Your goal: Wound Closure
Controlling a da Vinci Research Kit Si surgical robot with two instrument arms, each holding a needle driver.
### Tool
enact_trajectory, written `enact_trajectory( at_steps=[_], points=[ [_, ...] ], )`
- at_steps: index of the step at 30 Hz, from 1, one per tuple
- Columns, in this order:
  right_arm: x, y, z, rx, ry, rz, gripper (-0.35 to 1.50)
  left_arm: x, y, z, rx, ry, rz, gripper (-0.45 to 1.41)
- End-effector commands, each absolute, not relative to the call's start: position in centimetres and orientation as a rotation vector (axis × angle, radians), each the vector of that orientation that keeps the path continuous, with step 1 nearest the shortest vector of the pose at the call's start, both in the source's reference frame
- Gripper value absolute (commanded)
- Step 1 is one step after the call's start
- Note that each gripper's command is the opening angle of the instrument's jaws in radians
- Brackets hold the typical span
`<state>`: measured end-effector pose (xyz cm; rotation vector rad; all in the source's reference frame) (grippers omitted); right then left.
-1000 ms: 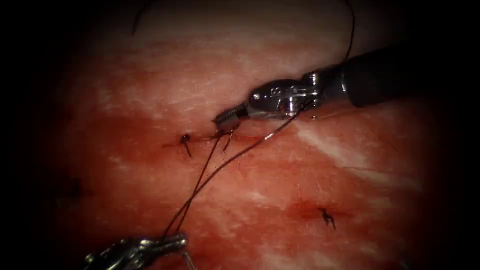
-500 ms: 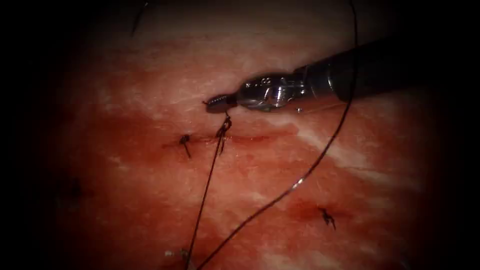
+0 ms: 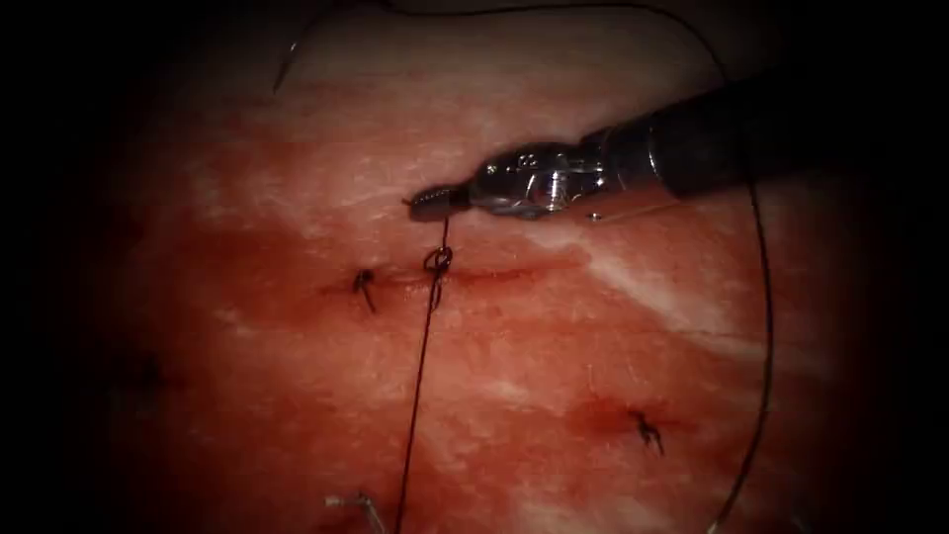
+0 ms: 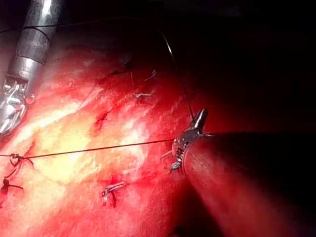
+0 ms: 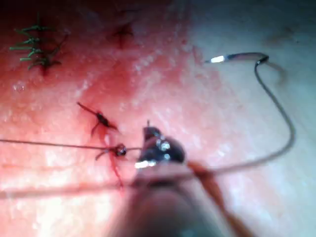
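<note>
On the tissue (image 3: 297,396), the cut (image 3: 494,275) carries a small knot (image 3: 437,262). Just above it my right tool (image 3: 423,204) is shut on the thread's short end; I also see this tool (image 5: 149,134) beside the knot (image 5: 119,150). A taut thread (image 3: 415,396) runs from the knot toward the near edge. The left tool (image 4: 198,117) is shut on this thread (image 4: 98,148). The needle (image 3: 285,61) lies free on the tissue at the far upper left, held by neither tool and not in the tissue; the needle (image 5: 237,57) trails a slack thread (image 3: 766,346).
An older tied stitch (image 3: 365,282) sits on the cut left of the knot, another stitch (image 3: 646,427) lower right. Pale cut thread ends (image 3: 348,502) lie near the bottom edge. Green stitches (image 5: 34,47) lie further off. The right tool's shaft (image 3: 712,138) crosses the upper right.
The left tool has drawn its thread down and out of the endoscope view, closing the loop into a small knot. The slack thread swung right. The right tool lifted slightly up-left.
</note>
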<state>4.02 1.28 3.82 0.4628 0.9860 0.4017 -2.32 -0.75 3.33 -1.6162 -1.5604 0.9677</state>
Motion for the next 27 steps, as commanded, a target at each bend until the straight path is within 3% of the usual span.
enact_trajectory(
  at_steps=[1,27],
  points=[
    [4.06,1.26,3.85,0.466,0.996,0.412,-0.35,-2.4,-0.83,3.38,-1.607,-1.578,0.967,-0.45],
    [4.18,1.64,3.92,0.417,0.999,0.484,-0.35,-2.59,-1.47,3.58,-1.489,-1.713,0.955,-0.45]
  ],
)
